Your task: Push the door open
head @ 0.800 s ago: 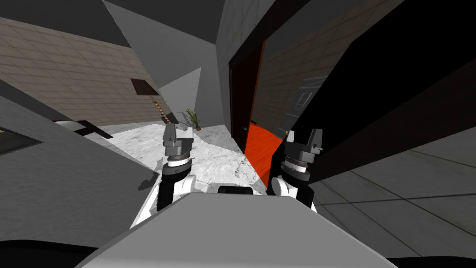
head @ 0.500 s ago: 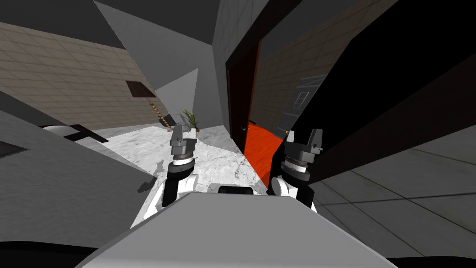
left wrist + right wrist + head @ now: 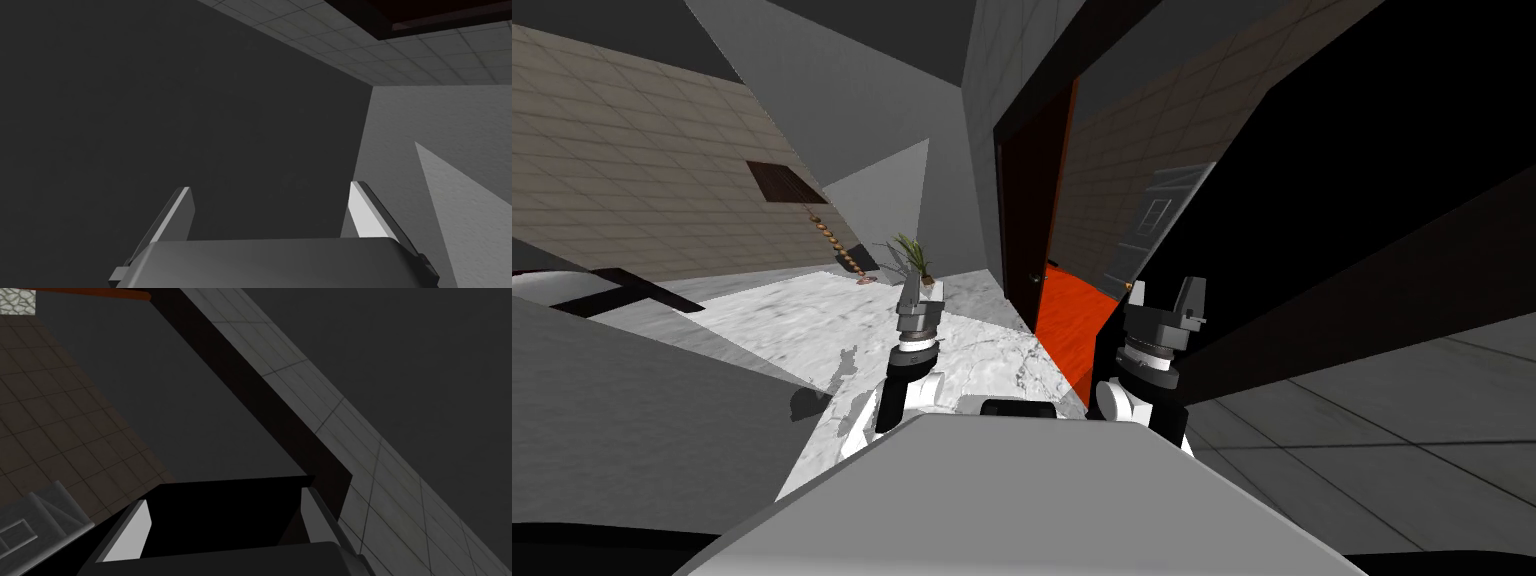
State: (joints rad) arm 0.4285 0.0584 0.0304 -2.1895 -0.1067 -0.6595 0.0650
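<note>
The door [image 3: 1032,200] — a dark red-brown slab — stands far ahead, at the left edge of the orange floor [image 3: 1067,315]. It is upright, its long axis vertical, and already ajar, with its face turned obliquely toward me. To push it well, I judge it best to close in first, then press steadily near the free edge, away from the hinges. The right hand [image 3: 1166,288] and the left hand [image 3: 922,290] are both released — fingers spread, empty, well short of it.
</note>
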